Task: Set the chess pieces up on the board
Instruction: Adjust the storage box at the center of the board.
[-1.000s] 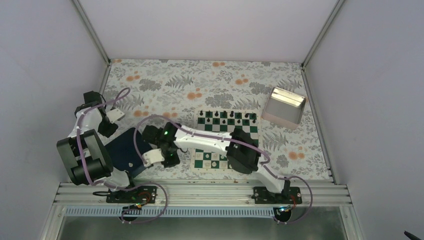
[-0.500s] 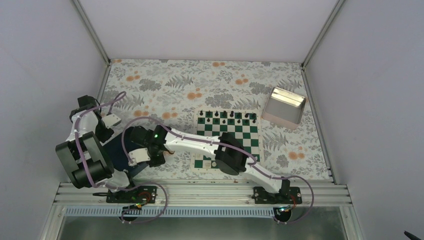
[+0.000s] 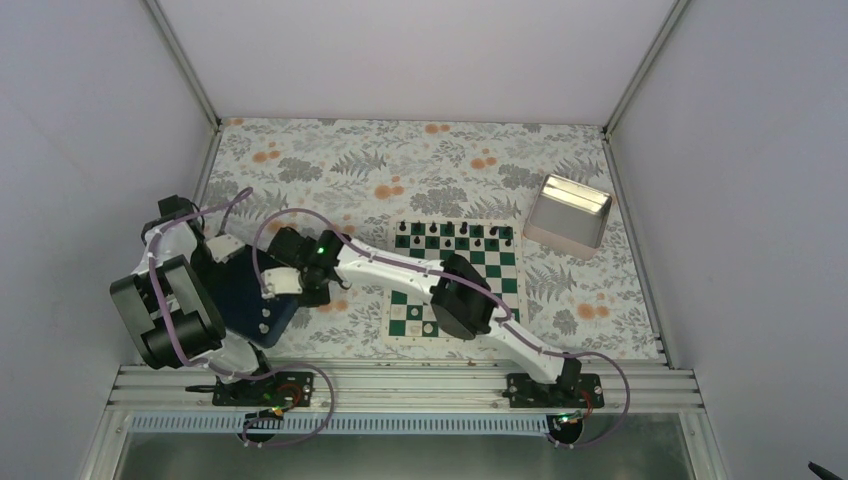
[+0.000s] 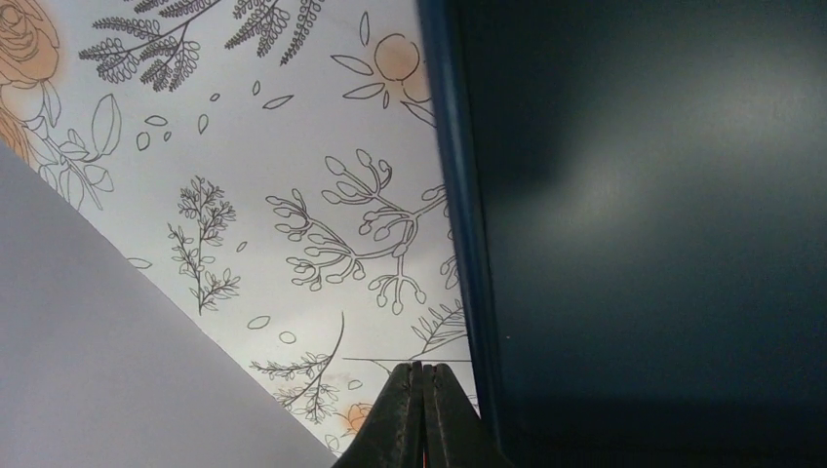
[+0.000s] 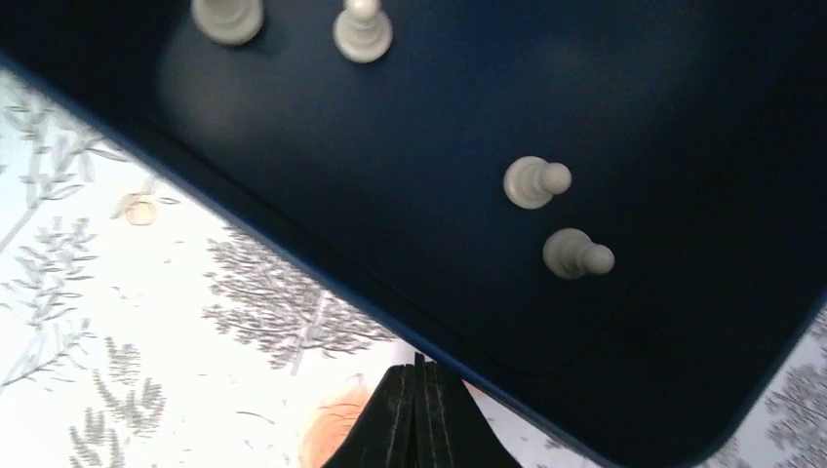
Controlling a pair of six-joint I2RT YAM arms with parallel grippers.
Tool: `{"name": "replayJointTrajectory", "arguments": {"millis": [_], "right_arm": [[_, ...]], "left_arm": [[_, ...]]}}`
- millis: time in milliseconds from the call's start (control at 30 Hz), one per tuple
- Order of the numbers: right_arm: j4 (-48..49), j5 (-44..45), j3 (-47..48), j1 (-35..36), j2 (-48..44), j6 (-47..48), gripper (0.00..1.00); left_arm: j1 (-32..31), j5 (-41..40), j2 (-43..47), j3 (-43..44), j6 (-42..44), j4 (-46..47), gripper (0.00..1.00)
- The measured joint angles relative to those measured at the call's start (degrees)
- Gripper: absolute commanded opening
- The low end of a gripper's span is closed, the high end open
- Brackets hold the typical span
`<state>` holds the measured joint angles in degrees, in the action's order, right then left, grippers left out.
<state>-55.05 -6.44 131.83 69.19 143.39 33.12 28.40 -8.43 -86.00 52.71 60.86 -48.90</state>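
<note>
Four white chess pieces (image 5: 531, 182) are shown in the navy tray (image 5: 624, 117), left of the board (image 3: 497, 272) on the table (image 3: 330, 170), with the right gripper (image 5: 419, 370), near the tray's rim, and the left gripper (image 4: 422, 370) both pressed closed and empty.

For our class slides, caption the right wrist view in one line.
Right hand, shut and empty, over the edge of the navy tray holding four white chess pieces.
</note>
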Motion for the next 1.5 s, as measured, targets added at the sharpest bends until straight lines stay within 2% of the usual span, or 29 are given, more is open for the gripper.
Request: {"name": "replayJointTrajectory", "arguments": {"millis": [400,1033,1500], "right_arm": [[1.92,3.93,0.90,-4.72,0.48,-2.45,0.04],[7.15,6.16,0.90,-11.02,0.48,-2.71,0.03],[9.77,5.22,0.39,-14.14,1.31,-3.23,0.03]], "left_arm": [[-0.09,2.82,0.46,0.42,0.26,-3.67,0.02],[-4.22,7.43,7.28,-3.06,3.76,-11.10,0.02],[-11.80,11.30,8.90,-8.37,4.48,-14.27,0.03]]}}
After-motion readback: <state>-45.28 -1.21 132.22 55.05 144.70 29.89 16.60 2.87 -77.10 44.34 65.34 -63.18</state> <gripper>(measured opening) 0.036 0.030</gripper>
